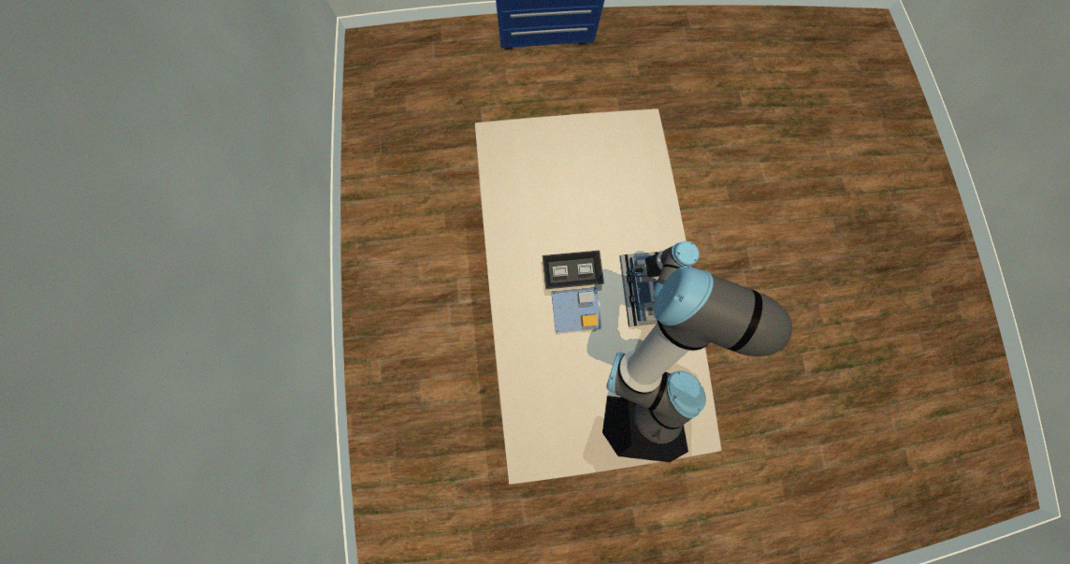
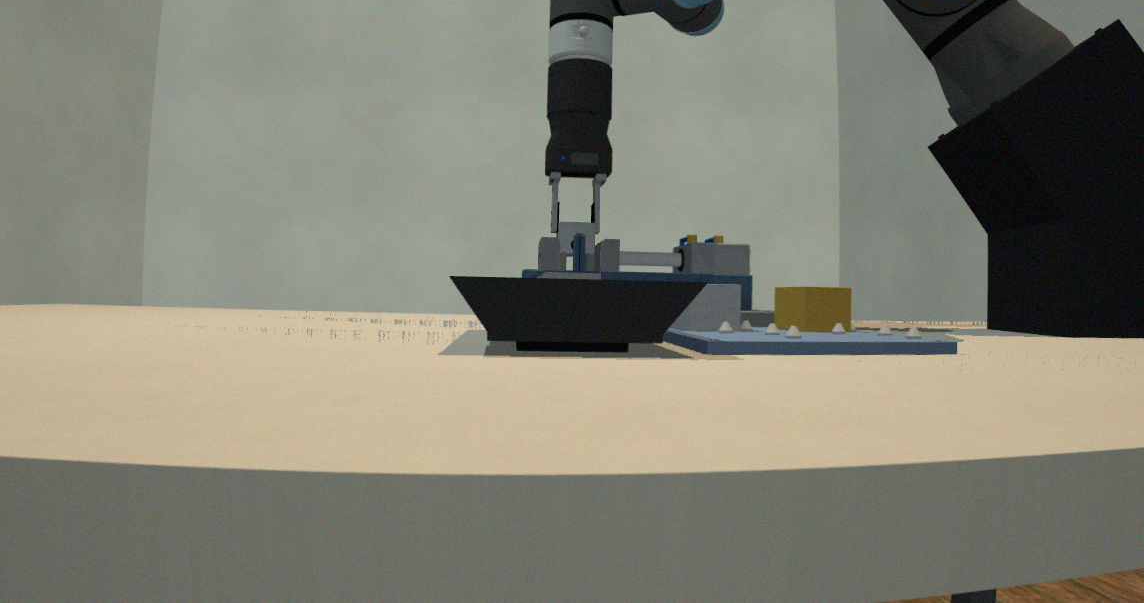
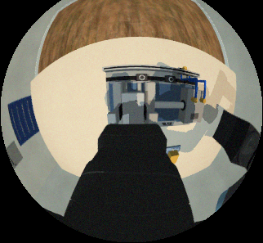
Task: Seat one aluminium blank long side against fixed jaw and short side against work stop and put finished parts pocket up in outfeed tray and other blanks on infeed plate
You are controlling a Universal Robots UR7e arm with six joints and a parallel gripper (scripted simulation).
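Observation:
My gripper (image 2: 575, 219) points straight down over the vise (image 2: 640, 261) and is shut on a grey aluminium blank (image 2: 576, 232). The blank sits in the vise's opening, at about the height of the jaw tops; whether it rests on the low bars is hidden. In the wrist view the blank (image 3: 132, 104) lies between the two jaws of the vise (image 3: 157, 96). The black outfeed tray (image 1: 572, 269) holds two finished parts (image 1: 559, 268), pocket up. The blue infeed plate (image 1: 576, 310) carries one aluminium blank (image 1: 585, 299) and one brass blank (image 1: 589, 321).
The tray (image 2: 576, 307) stands in front of the vise in the side view, with the brass blank (image 2: 811, 307) and the plate's pins to the right. The arm's black base (image 1: 645, 433) stands at the table's near end. A blue drawer cabinet (image 1: 552, 3) is far off.

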